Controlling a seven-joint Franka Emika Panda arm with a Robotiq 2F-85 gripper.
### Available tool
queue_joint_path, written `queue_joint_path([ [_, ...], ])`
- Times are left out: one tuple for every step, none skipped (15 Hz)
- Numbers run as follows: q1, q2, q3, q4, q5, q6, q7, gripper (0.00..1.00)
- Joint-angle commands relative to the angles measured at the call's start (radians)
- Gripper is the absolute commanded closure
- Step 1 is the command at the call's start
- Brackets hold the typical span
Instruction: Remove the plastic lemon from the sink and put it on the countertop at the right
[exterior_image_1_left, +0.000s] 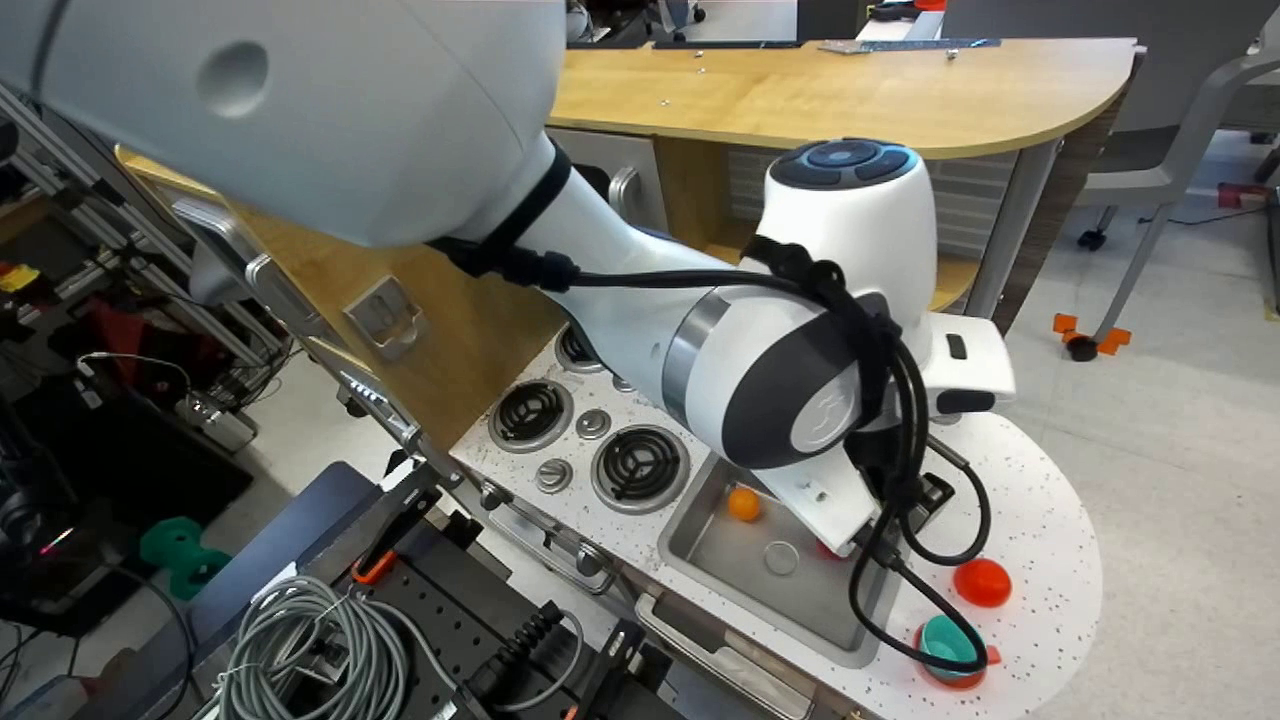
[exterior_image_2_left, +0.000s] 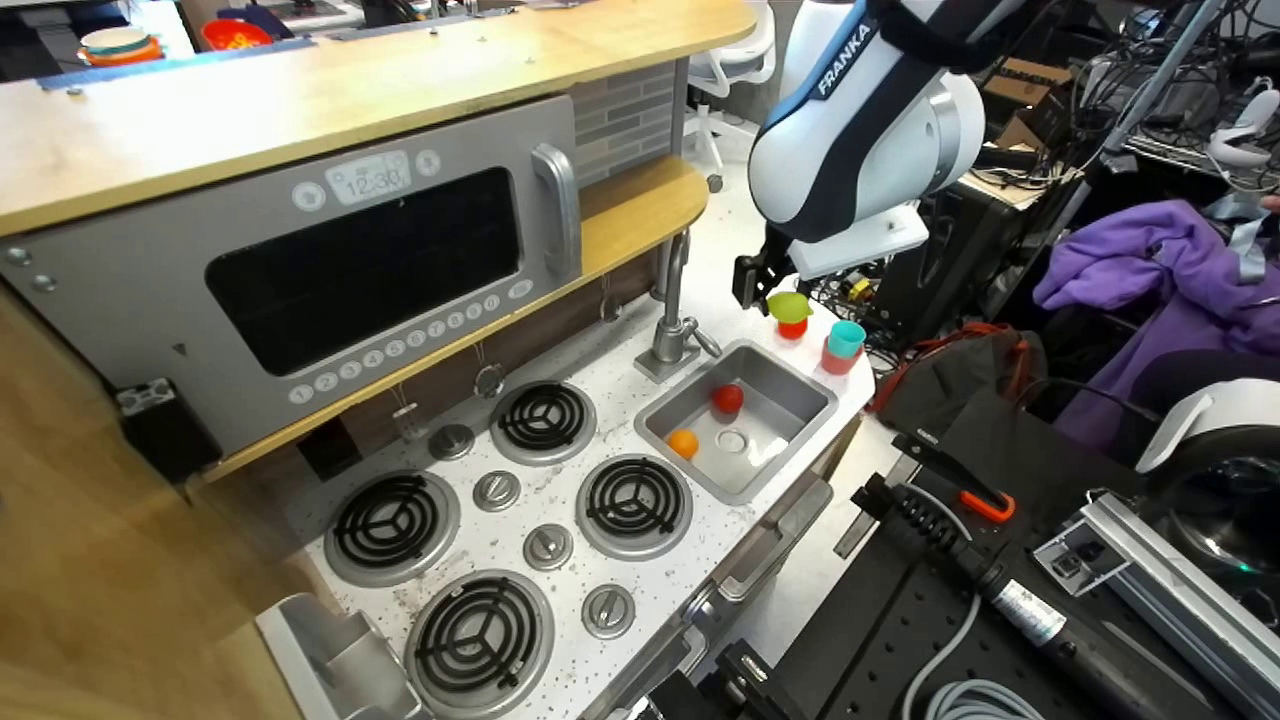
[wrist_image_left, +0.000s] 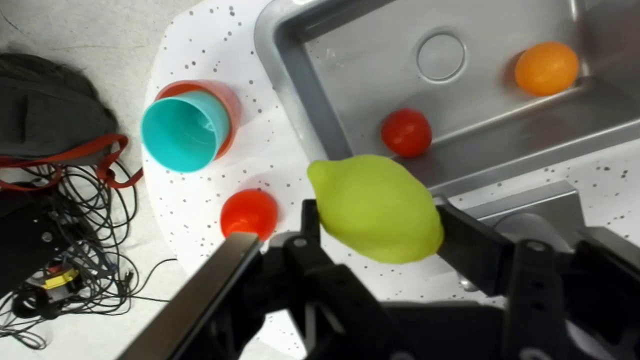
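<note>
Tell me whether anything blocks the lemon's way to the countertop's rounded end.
Nothing visible stands between the plastic lemon, gripped by the tool, and the countertop. A red toy and stacked cups sit on that end, so the set-down should probably steer around them.

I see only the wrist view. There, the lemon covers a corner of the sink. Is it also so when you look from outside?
Observer: No. In an exterior view, no part of the lemon overlaps the sink.
Operator: Thank you. And the faucet, which I see only in part, does it rise high?
Observer: In an exterior view, it stands upright, rising toward a wooden shelf.
</note>
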Motion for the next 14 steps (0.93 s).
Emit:
queue_joint_path([
  [-0.029,-0.003,-0.02,0.062,0.036,-0.087,0.035,0.66],
  [-0.039,0.001,-0.025,0.08,0.043,-0.1,0.044,0.66],
  [-0.047,0.004,-0.03,0.099,0.048,-0.117,0.053,0.66],
  [-0.052,0.007,-0.037,0.114,0.049,-0.134,0.066,0.66],
  [-0.058,0.011,-0.044,0.128,0.049,-0.153,0.076,0.66],
  [-0.063,0.014,-0.051,0.136,0.048,-0.165,0.086,0.66],
  [-0.067,0.02,-0.057,0.147,0.044,-0.174,0.094,0.66],
  [-0.077,0.028,-0.056,0.165,0.05,-0.192,0.099,0.66],
  [-0.082,0.032,-0.058,0.178,0.055,-0.201,0.111,0.66],
  [-0.096,0.042,-0.049,0.2,0.068,-0.21,0.115,0.66],
  [-0.105,0.058,-0.045,0.224,0.081,-0.212,0.127,0.66],
  [-0.116,0.078,-0.034,0.256,0.101,-0.224,0.137,0.66],
  [-0.124,0.098,-0.028,0.287,0.118,-0.23,0.143,0.66],
  [-0.133,0.124,-0.017,0.324,0.136,-0.242,0.146,0.66],
])
